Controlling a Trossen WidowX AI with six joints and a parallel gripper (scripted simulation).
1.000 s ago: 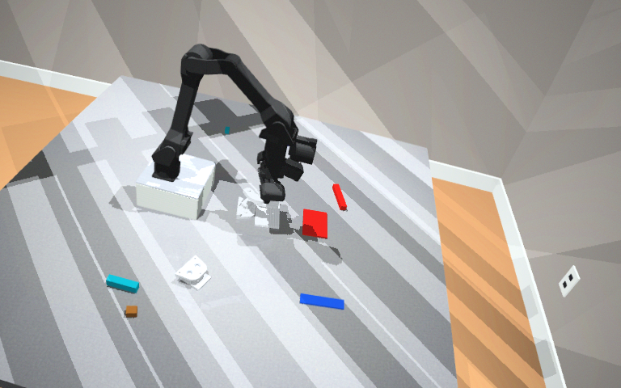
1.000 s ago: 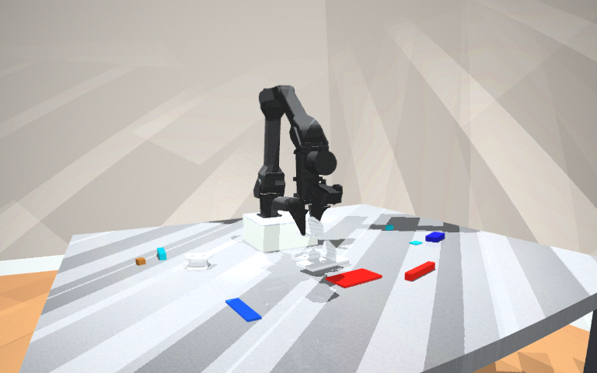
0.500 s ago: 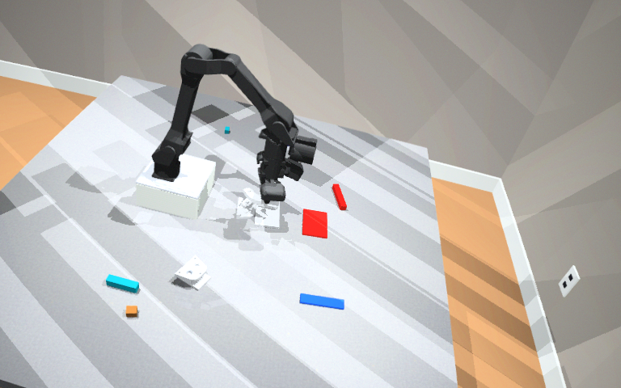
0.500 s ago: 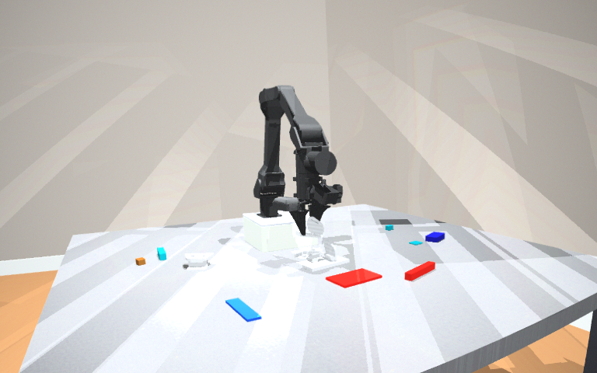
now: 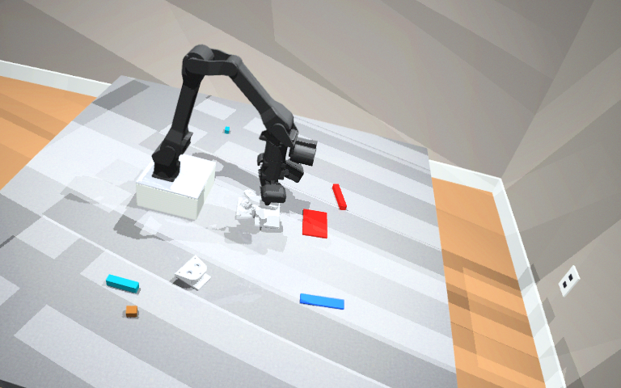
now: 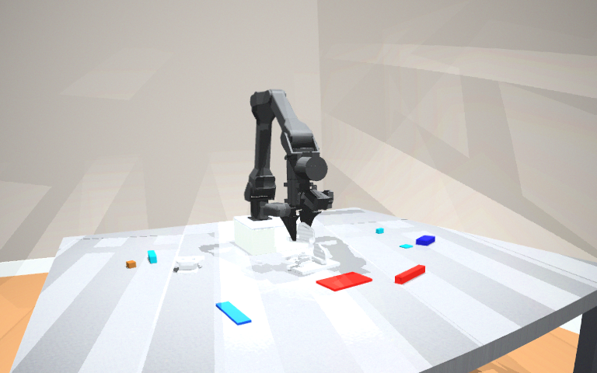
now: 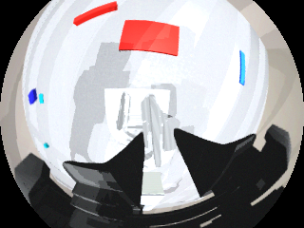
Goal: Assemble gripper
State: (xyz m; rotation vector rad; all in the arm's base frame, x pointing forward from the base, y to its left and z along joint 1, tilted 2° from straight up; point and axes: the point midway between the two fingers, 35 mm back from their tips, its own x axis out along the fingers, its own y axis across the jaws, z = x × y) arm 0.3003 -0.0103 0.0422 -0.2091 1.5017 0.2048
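My gripper [image 6: 301,233] [image 7: 159,133] points down above the gripper base and is shut on a white jaw [image 6: 306,234] [image 7: 154,130]. The held jaw stands upright between the fingertips, over the base. The white gripper base [image 5: 270,222] [image 6: 327,266] [image 7: 109,97] lies on the table. The other white jaw [image 6: 320,254] [image 7: 122,113] is on the base, beside the held one. The pins and gear teeth cannot be made out. The white housing plate [image 5: 191,272] [image 6: 188,263], with round holes, lies apart on the table, away from the gripper.
A red flat block [image 5: 314,223] [image 6: 343,280] [image 7: 149,37] lies close to the base, with a red bar [image 5: 339,196] [image 6: 410,273] [image 7: 95,13] beyond it. A blue bar [image 5: 322,301] [image 6: 233,312] lies farther off. A cyan bar [image 5: 122,283] and orange cube [image 5: 131,311] lie near the housing plate.
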